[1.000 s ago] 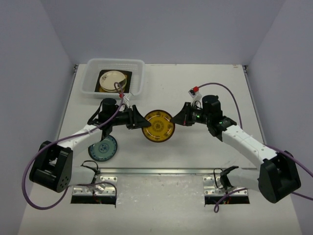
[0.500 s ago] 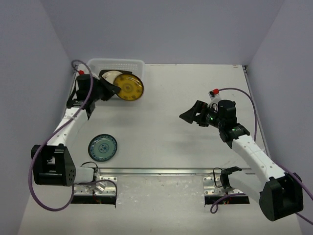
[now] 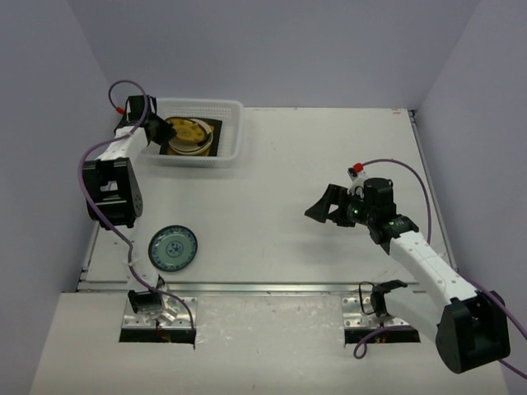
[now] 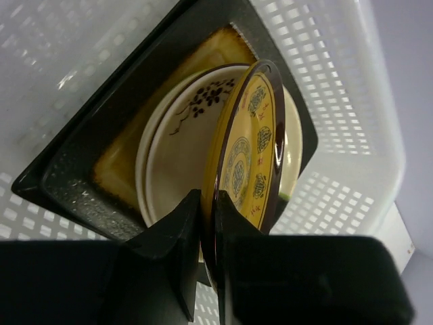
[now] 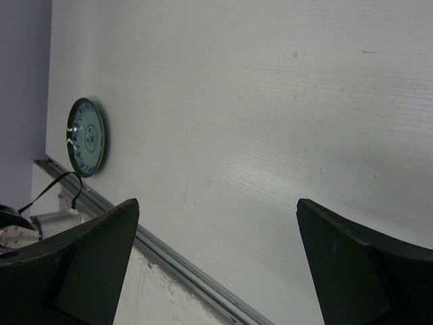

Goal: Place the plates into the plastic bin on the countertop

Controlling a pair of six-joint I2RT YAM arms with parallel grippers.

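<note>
My left gripper (image 3: pixel 156 132) is shut on the rim of a yellow-brown patterned plate (image 4: pixel 252 145), which stands on edge inside the plastic bin (image 3: pixel 235 132). Under it lie cream plates (image 4: pixel 179 139) stacked on a dark-rimmed square plate (image 4: pixel 78 186) with an amber centre. In the left wrist view the two fingers of that gripper (image 4: pixel 208 206) pinch the plate's dark edge. A blue patterned plate (image 3: pixel 173 248) lies flat on the countertop (image 3: pixel 272 164) at the near left. My right gripper (image 3: pixel 324 210) hovers open and empty over the right half of the countertop; the blue plate (image 5: pixel 87 137) shows far off in its wrist view.
The bin's slotted white wall (image 4: pixel 338 81) stands close around the held plate. A metal rail (image 3: pixel 263 288) runs along the near edge of the countertop, also seen in the right wrist view as the rail (image 5: pixel 169 261). Grey walls close in three sides.
The left arm has carried the yellow-brown plate from the middle of the countertop back left into the bin. The right gripper let go of it, opened wide and drew back to the right.
</note>
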